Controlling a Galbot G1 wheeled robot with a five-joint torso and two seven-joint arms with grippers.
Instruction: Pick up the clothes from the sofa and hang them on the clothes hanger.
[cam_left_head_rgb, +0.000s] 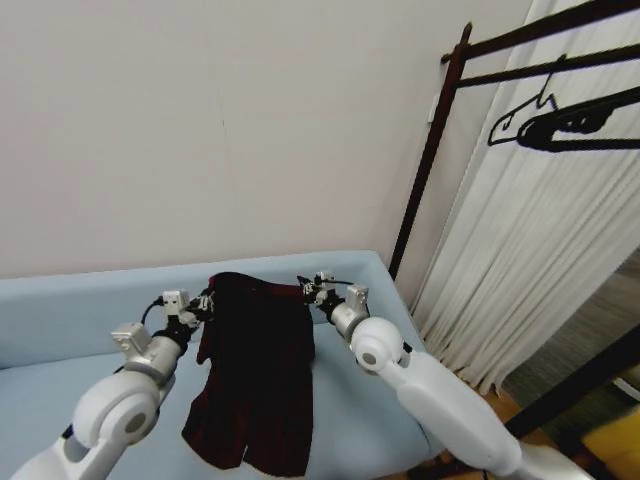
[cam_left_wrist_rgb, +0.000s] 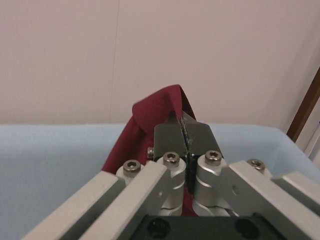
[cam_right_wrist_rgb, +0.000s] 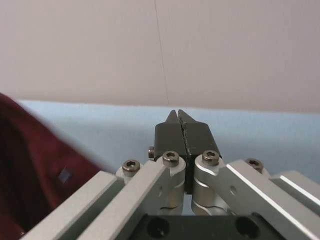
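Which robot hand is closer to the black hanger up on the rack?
Right. The right gripper sits at the red clothes' corner nearest the black hanger; the left gripper sits at their other corner, farther off.

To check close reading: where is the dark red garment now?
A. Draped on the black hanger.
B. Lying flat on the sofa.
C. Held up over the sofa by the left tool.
C: the dark red garment hangs over the sofa, pinched at a top corner by the left tool; the black hanger is bare.
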